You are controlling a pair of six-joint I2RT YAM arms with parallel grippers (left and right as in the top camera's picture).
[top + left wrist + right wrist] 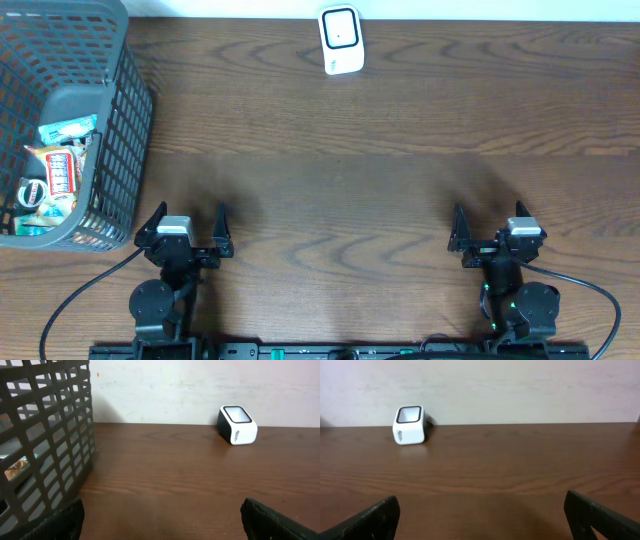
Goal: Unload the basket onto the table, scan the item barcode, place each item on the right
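The basket [125, 140] runs off the left edge; print on its packets [62, 170] is too small to read.

The table [380, 170] is finished in dark brown wood grain. The basket [125, 140] at far left is moulded in a dark grey lattice. The barcode scanner [341, 42] is cased in white, with a pale window rimmed in black. The packets [60, 170] are printed in red, white and teal.

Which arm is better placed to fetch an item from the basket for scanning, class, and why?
Left. The basket holding the packets stands just to the left of the open left gripper; the right gripper, also open, sits far across the table.
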